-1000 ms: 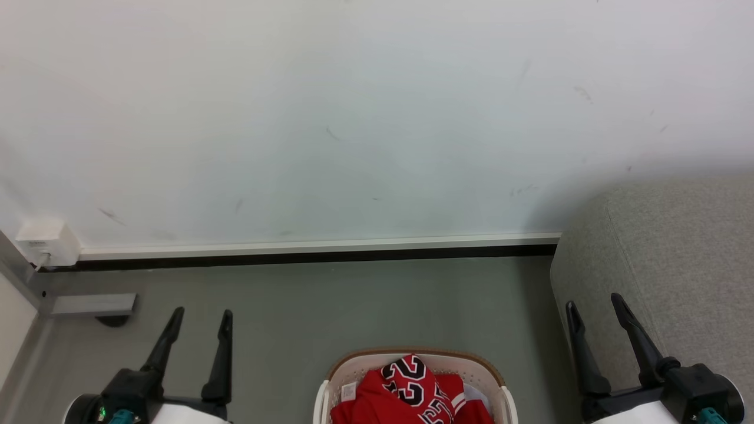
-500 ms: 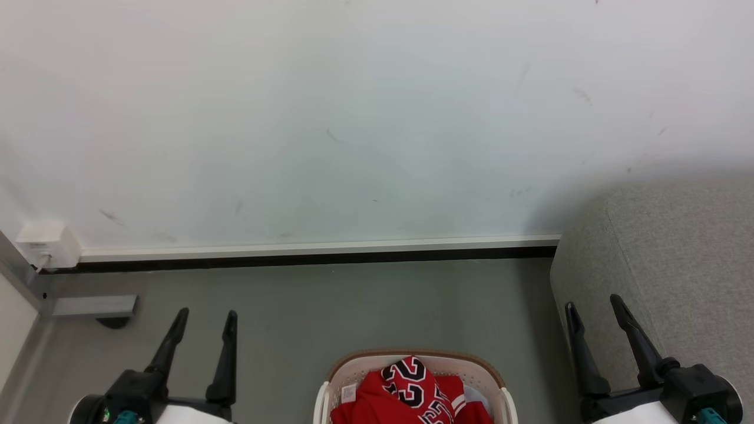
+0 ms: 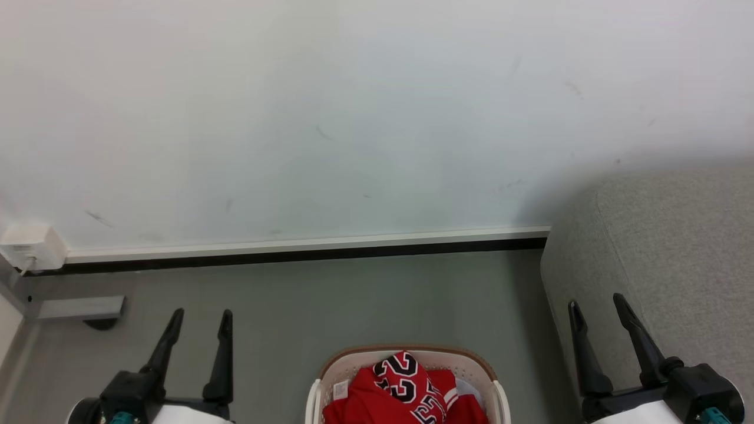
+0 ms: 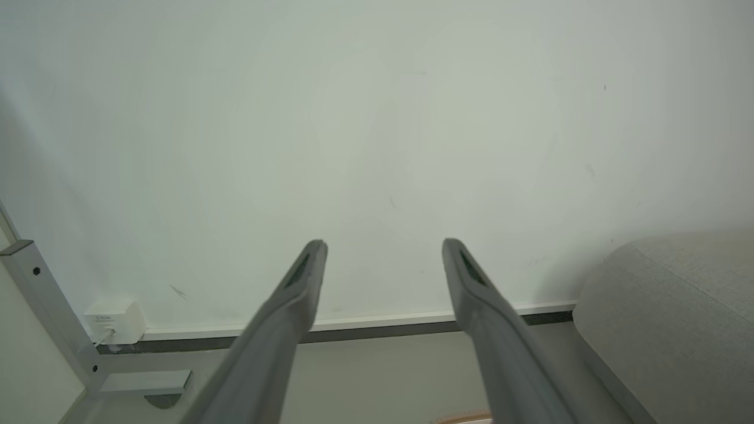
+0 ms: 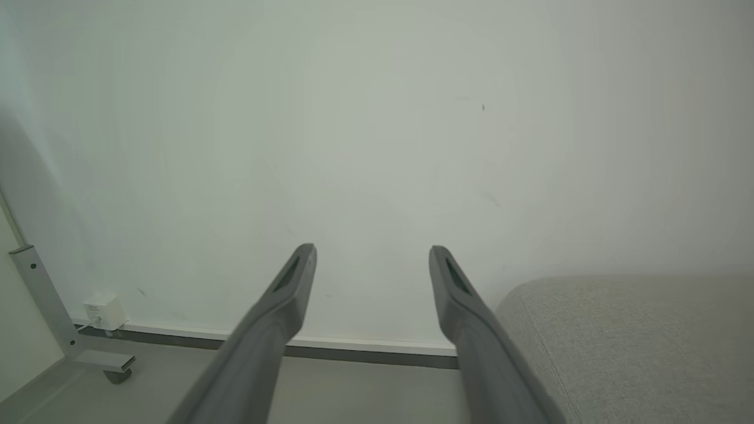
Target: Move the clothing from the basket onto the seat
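Note:
The red clothing (image 3: 394, 394) with black-and-white numbers lies heaped in the cream basket (image 3: 347, 366) with a brown rim, at the bottom centre of the head view. The grey seat (image 3: 671, 259) fills the right side; it also shows in the left wrist view (image 4: 677, 318) and the right wrist view (image 5: 636, 341). My left gripper (image 3: 200, 317) is open at the lower left, left of the basket, holding nothing. My right gripper (image 3: 596, 305) is open at the lower right, in front of the seat's side. Both pairs of fingers (image 4: 306, 277) (image 5: 297, 277) point at the wall.
A white wall (image 3: 353, 118) with a white and black baseboard (image 3: 294, 250) stands ahead. A white socket box (image 3: 26, 247) and a metal frame foot with a caster (image 3: 82, 309) sit at the far left. Grey floor (image 3: 353, 300) lies between the basket and the wall.
The whole head view has shifted slightly left and up, so the camera moved. Both grippers keep their open pose and the clothing lies unchanged in the basket.

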### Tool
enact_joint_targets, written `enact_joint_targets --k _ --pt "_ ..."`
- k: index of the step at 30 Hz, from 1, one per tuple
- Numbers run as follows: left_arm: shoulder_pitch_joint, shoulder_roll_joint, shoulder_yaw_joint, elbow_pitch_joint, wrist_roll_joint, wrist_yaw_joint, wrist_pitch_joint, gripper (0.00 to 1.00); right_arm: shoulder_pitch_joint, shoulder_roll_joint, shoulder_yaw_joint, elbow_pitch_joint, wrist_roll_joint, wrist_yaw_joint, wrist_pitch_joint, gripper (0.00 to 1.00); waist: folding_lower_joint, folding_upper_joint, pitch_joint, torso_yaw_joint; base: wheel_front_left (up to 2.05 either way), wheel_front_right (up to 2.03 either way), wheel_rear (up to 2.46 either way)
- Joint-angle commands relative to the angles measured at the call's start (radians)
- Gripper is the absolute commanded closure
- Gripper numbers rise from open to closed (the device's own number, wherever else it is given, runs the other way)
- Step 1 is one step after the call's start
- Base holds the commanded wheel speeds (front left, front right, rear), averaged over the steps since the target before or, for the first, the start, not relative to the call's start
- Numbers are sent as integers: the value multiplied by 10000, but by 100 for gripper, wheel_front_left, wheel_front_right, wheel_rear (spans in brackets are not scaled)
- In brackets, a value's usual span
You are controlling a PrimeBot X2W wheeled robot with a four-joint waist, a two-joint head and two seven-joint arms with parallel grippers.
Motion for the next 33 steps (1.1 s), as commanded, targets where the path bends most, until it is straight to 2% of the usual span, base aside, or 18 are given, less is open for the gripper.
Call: enact_joint_targets --k 1,9,18,25,33 --pt "4 -17 -5 -12 -93 -39 -5 0 -61 -60 -44 -29 32 -21 -26 0 0 0 84 -100 0 0 0" --pt "-446 19 -12 -97 -254 -142 -5 0 -446 -52 -38 -245 45 -21 -12 0 0 0 995 -826 0 0 0" --pt "-1318 537 -298 173 -747 -228 -3 0 -960 -47 -171 -787 193 -21 -12 0 0 0 2555 -1593 0 0 0" --pt "-2175 1281 -1425 1153 -1407 -224 -3 0 -1319 -49 -429 -1178 372 -21 -12 0 0 0 3637 -2118 0 0 0" --pt "-3561 2071 -3283 2894 -2230 -222 158 0 -1787 -44 -833 -1765 802 -21 -13 0 0 0 4866 -2576 0 0 0"
